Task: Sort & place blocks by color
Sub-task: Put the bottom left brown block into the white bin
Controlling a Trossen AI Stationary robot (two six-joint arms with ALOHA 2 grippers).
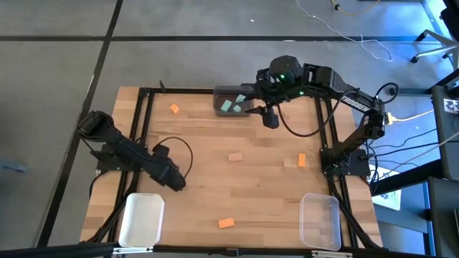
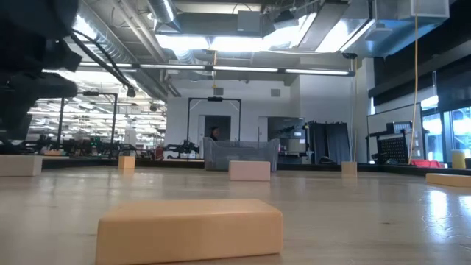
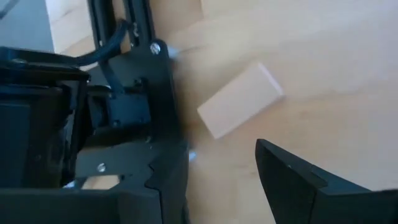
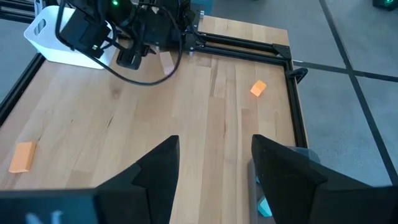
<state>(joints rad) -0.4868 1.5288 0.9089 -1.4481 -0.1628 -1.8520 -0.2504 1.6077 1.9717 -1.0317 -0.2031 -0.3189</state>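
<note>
My left gripper (image 1: 174, 181) (image 3: 217, 165) hangs open over the table's left part, near the white bin. A pale tan block (image 3: 239, 99) lies flat on the wood just beyond its fingers, which hold nothing; the right wrist view shows this block (image 4: 166, 62) beside that gripper. My right gripper (image 1: 269, 117) (image 4: 214, 174) waits open and empty, high above the right end of the dark grey bin (image 1: 233, 100), which holds teal blocks (image 1: 231, 105). Orange blocks (image 1: 174, 108) (image 1: 302, 160) (image 1: 226, 223) and a tan block (image 1: 234, 156) lie scattered flat on the table.
A white bin (image 1: 141, 218) stands at the near left corner and a clear bin (image 1: 320, 220) at the near right. A black frame rail (image 1: 147, 107) runs around the tabletop. The low view shows a block (image 2: 191, 228) close up, with others farther back.
</note>
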